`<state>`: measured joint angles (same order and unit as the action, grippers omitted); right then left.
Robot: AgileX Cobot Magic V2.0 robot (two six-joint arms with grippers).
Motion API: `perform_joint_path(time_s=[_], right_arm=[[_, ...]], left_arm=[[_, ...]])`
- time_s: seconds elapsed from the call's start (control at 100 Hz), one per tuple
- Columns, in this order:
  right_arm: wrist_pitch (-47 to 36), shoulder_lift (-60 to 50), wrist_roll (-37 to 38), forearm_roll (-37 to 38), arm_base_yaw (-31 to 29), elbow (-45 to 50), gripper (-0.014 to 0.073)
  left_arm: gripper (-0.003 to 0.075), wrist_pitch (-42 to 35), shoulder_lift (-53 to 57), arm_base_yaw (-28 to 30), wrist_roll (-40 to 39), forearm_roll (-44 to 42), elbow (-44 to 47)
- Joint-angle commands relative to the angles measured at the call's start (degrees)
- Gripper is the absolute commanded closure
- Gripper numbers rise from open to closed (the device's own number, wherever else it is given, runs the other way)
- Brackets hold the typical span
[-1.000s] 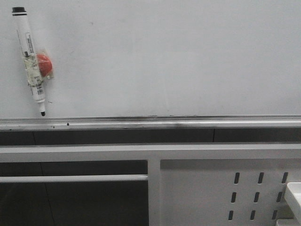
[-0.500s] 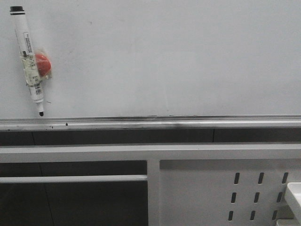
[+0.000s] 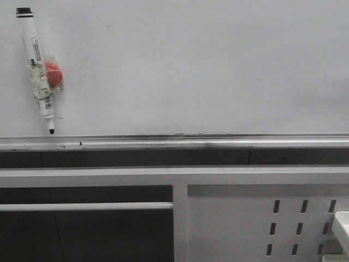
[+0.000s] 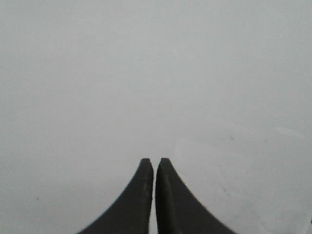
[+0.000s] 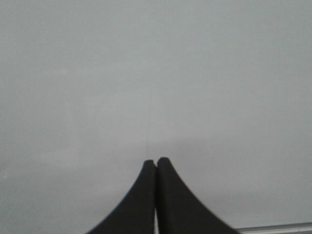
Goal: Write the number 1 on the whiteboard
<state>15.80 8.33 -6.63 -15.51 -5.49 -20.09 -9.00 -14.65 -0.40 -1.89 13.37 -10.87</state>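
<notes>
The whiteboard point(image 3: 207, 65) fills the upper half of the front view, with its silver tray rail point(image 3: 218, 143) along the lower edge. The number 1 is out of view in every frame. A white marker with a black cap point(image 3: 38, 71) hangs tip down at the board's far left, taped to a red round magnet point(image 3: 54, 73). Neither arm shows in the front view. My left gripper point(image 4: 152, 160) is shut and empty, facing plain white surface point(image 4: 146, 73). My right gripper point(image 5: 156, 160) is shut and empty before the board point(image 5: 146, 73), where a faint thin grey line rises from its tips.
Below the rail stands a white metal frame with slotted holes point(image 3: 262, 218) and a horizontal bar point(image 3: 82, 207). A white object's corner point(image 3: 342, 226) shows at the lower right. A piece of the rail point(image 5: 278, 227) shows in the right wrist view.
The whole front view shifted a few pixels left, then back right. The marker stays in place on the board.
</notes>
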Motion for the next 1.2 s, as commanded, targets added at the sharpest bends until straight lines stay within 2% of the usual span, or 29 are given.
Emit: perform_joint_path(time_s=[0.0, 0.27, 0.42, 0.52, 0.69, 0.74, 0.89, 0.99, 1.08, 1.19], right_arm=[[-6.18, 1.26, -0.11, -0.39, -0.34, -1.96, 0.0663], [10.48, 1.37, -0.11, -0.39, -0.34, -5.44, 0.0663], [17.83, 3.08, -0.11, -1.44, -0.34, -7.74, 0.0663], [20.13, 4.12, -0.11, -2.34, -0.23, -8.33, 0.0663], [18.61, 4.22, -0.11, -2.34, -0.13, -7.97, 0.0663], [18.16, 4.22, -0.11, -2.71, -0.13, -7.97, 0.0663], [18.84, 4.35, 3.24, -7.62, -0.13, -7.97, 0.0663], [20.54, 4.86, 0.45, -8.32, -0.13, -7.97, 0.0663], [20.91, 5.39, -3.78, -11.2, -0.13, -7.97, 0.0663], [21.04, 5.39, -6.26, -14.75, -0.13, -7.97, 0.0663]], left_arm=[[0.074, -7.47, -1.09, -0.27, -0.1, 0.44, -1.96], [0.0739, -9.7, -1.2, -0.27, -0.1, -0.43, -1.96], [0.0715, -9.7, -1.2, -1.14, -0.23, -12.06, -1.96], [0.0617, -9.7, -1.2, -2.42, -0.42, -15.09, -1.96], [0.0325, -9.7, -1.2, -3.36, -0.42, -15.09, -1.96], [0.0283, -10.44, -1.2, -3.36, -0.42, -14.96, -1.96], [0.0282, -15.7, -1.3, -3.36, -0.82, -14.69, -1.96], [0.0283, -9.59, -2.77, -3.36, -4.9, -14.61, -2.08], [0.0282, -3.5, -6.07, -3.63, -5.17, -16.29, -2.2], [0.0281, -5.8, -11.01, -5.71, -6.22, -16.59, -2.2]])
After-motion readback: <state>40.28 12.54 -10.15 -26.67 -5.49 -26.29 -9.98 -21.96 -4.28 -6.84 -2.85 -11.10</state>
